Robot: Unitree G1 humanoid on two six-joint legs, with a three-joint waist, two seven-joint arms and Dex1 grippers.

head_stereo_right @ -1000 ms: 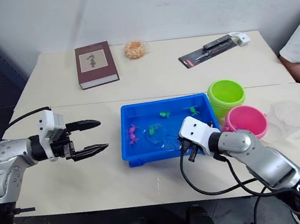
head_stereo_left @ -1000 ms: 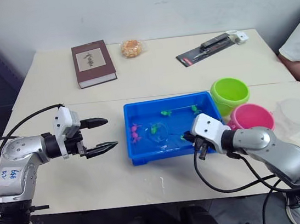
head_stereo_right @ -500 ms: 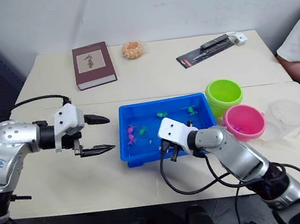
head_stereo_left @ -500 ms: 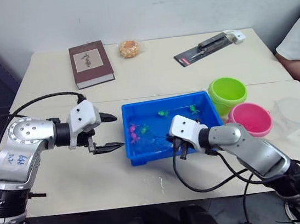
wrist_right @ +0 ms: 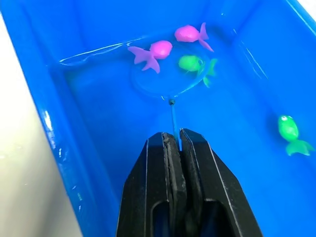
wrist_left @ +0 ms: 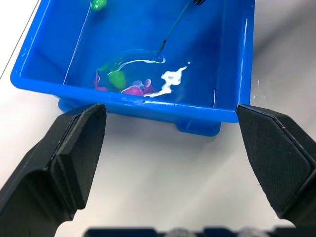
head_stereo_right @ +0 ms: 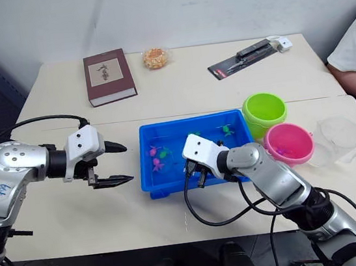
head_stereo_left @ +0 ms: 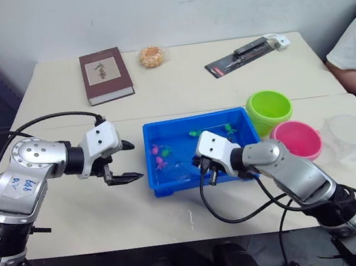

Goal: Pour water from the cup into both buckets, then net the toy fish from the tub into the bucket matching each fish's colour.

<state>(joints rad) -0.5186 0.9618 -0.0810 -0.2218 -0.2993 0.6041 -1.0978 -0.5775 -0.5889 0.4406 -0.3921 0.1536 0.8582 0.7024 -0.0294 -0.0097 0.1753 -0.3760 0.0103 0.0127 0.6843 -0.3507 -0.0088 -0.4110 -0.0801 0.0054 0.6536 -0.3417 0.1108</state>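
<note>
The blue tub (head_stereo_left: 189, 118) holds water and several toy fish: two pink fish (wrist_right: 153, 51) and a green fish (wrist_right: 195, 63) close together, and two more green fish (wrist_right: 289, 131) apart from them. My right gripper (wrist_right: 172, 136) is over the tub's near side, shut on the thin handle of a small net (wrist_right: 173, 116). The net's hoop lies in the water around the clustered fish. My left gripper (head_stereo_left: 135, 159) is open, empty, just left of the tub. The lime green bucket (head_stereo_left: 269, 109), the pink bucket (head_stereo_left: 296, 140) and the clear cup (head_stereo_left: 349, 135) stand right of the tub.
At the back of the table lie a brown book (head_stereo_left: 105, 74), a wrapped snack (head_stereo_left: 151, 56) and a packaged tool (head_stereo_left: 246, 55). A person's arm in a white sleeve (head_stereo_left: 355, 57) is at the right edge.
My right gripper has carried the net leftward from the tub's right front corner toward its middle. My left gripper has turned and drawn slightly nearer the tub. The camera has shifted a little.
</note>
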